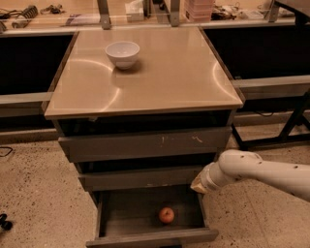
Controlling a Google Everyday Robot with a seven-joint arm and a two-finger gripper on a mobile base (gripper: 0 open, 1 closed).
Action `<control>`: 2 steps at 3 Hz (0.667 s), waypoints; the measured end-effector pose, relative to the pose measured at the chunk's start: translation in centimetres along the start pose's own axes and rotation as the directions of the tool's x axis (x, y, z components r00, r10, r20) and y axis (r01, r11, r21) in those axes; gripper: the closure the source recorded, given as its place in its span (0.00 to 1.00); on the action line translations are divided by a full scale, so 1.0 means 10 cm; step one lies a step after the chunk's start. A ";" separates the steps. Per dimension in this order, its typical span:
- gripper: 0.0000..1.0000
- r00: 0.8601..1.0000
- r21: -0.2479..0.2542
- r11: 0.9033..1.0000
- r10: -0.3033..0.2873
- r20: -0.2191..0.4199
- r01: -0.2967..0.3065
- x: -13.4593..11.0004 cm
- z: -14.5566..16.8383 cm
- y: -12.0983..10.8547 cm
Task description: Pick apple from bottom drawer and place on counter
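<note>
- While the bottom drawer (150,237) stands pulled open at the foot of the grey cabinet, the apple (166,214) lies on its floor, a little right of the middle and nearer the front panel than the back.
- The white arm (261,172) reaches in from the right edge of the view, rising slightly towards the left, then bending down at the wrist.
- The claw (197,184) at its tip sits just beside the open drawer's right rear corner, under the front of the middle drawer (140,178). It is above and to the right of the apple and apart from it.
- Only a tan stub of the claw shows, so I cannot tell whether it is apart or together.
- The top drawer (145,144) has pale scratches on its front.
- The glossy tan tabletop (169,72) carries a white bowl (122,53), upright, towards its back left.
- A cluttered workbench (72,14) runs behind the cabinet, and a speckled floor (38,193) lies around it.
</note>
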State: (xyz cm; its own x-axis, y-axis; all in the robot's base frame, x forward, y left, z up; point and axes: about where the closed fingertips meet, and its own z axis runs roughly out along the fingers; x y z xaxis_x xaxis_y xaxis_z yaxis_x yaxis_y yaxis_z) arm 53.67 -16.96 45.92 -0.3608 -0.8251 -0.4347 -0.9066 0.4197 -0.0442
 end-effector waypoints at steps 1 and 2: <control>1.00 1.000 -0.001 1.000 -0.001 -0.001 0.001 0.00 0.00 0.01; 1.00 1.000 -0.014 1.000 -0.024 0.000 0.024 0.18 0.28 0.07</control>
State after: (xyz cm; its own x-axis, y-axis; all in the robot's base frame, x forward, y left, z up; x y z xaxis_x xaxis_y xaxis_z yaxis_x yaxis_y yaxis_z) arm 53.00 -17.03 42.59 -0.3386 -0.8351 -0.4336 -0.9181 0.3941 -0.0421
